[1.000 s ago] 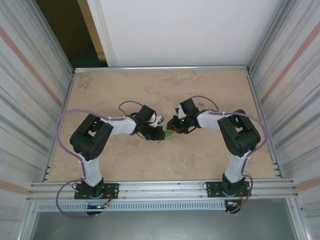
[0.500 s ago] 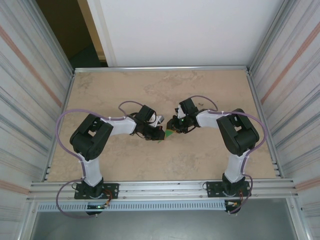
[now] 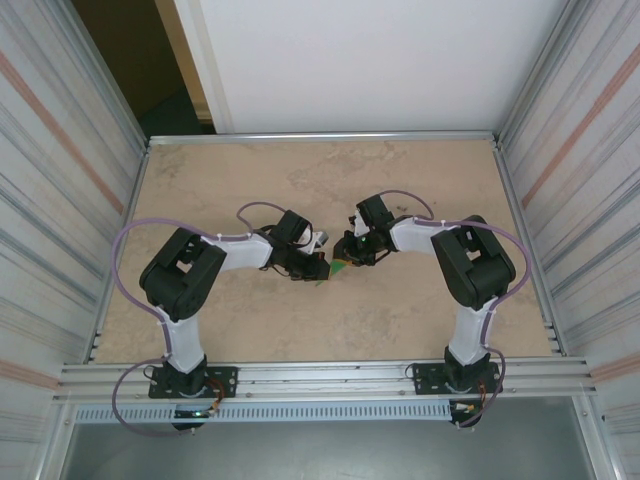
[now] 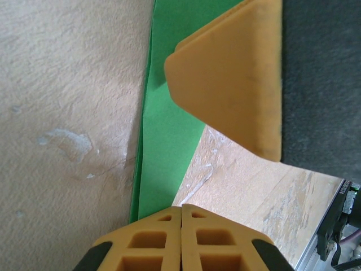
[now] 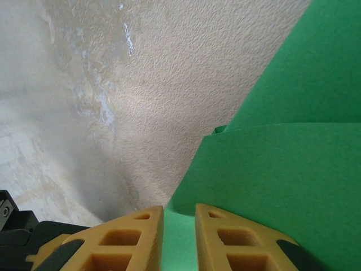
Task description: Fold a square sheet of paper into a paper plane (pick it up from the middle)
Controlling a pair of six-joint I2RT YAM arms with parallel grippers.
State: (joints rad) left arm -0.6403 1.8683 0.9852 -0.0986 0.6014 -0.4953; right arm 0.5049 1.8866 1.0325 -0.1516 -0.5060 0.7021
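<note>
Paper (image 3: 340, 266), a single green folded piece, is at the middle of the counter (image 3: 250, 170), between the left fingers (image 3: 316, 268) and the right fingers (image 3: 350, 252) of the two arms. From above it is only a small wedge. The left wrist camera shows its layered edge reaching the two left fingers (image 4: 152, 243), which are pressed together, and one right finger lying across it. The right wrist camera shows both right fingers (image 5: 237, 243) standing apart over it, green in the open gap between them.
</note>
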